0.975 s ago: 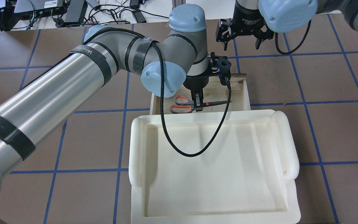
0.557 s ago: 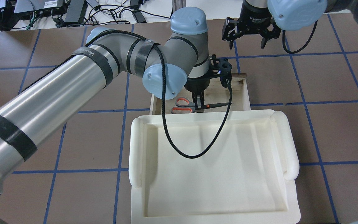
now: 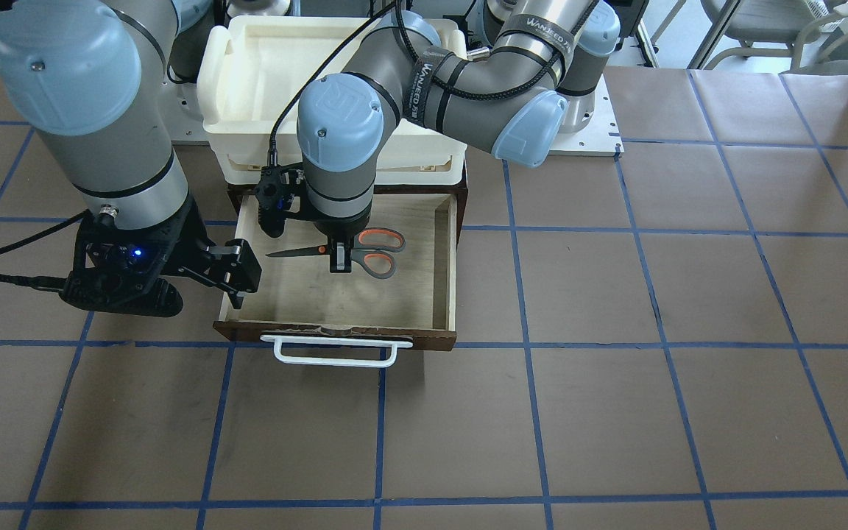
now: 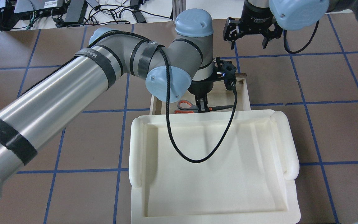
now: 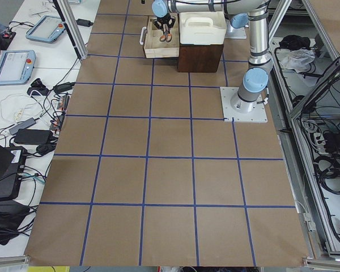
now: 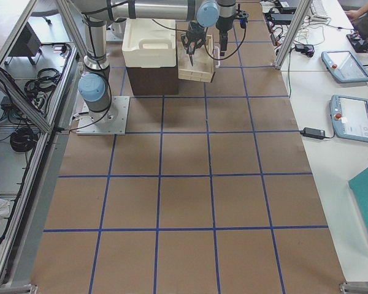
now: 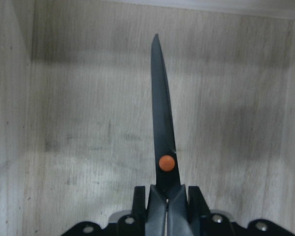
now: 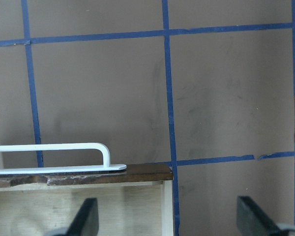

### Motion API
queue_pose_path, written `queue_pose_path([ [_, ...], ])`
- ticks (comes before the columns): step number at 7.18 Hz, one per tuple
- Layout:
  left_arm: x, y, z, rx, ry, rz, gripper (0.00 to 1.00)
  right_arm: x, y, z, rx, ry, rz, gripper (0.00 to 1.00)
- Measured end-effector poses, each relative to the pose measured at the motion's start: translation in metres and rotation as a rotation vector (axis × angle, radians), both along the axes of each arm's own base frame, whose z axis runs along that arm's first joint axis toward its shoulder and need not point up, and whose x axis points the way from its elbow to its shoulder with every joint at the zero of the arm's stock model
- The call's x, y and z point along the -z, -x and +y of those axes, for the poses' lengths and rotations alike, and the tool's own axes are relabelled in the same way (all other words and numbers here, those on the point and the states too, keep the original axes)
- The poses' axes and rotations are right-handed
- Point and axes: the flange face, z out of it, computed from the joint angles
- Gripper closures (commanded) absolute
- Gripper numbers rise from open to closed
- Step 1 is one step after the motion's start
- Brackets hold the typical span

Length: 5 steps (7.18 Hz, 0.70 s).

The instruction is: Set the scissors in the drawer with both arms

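Observation:
The drawer (image 3: 453,274) stands pulled open, its white handle (image 3: 336,352) toward the operators' side. My left gripper (image 3: 339,259) reaches down into it and is shut on the scissors (image 3: 374,252) just behind the pivot. The blades lie level and point to that view's left. In the left wrist view the fingers (image 7: 157,209) clamp the scissors (image 7: 162,123) low over the plywood floor; I cannot tell if they touch it. In the overhead view the scissors (image 4: 185,105) are partly hidden by the tray's rim. My right gripper (image 4: 249,42) is open and empty beside the drawer's front corner (image 8: 160,172).
A cream-white plastic tray (image 4: 137,149) sits on the dark cabinet (image 5: 201,56) above the drawer and covers its back part. The left arm's black cable (image 4: 179,149) loops over the tray. Brown table with blue grid lines (image 3: 615,368) lies all around.
My left gripper has moved with the scissors toward the tray's edge. My right gripper has drifted a little right and farther from the drawer, still open.

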Motion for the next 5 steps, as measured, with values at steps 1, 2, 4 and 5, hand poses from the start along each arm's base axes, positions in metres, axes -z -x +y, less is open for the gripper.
queue_pose_path([
  [1, 0.000, 0.000, 0.001, -0.008, -0.003, -0.002, 0.09, 0.000, 0.000, 0.000, 0.000, 0.001, -0.001, 0.00],
  [2, 0.000, 0.000, 0.001, -0.015, -0.005, -0.004, 0.07, 0.000, 0.000, 0.000, 0.000, 0.002, -0.003, 0.00],
  [4, -0.014, -0.003, 0.004, -0.023, 0.008, 0.003, 0.07, -0.004, 0.000, 0.003, 0.001, 0.007, -0.008, 0.00],
  [5, -0.031, -0.009, 0.004, -0.052, 0.029, 0.009, 0.07, -0.007, 0.000, 0.007, 0.001, 0.011, -0.009, 0.00],
])
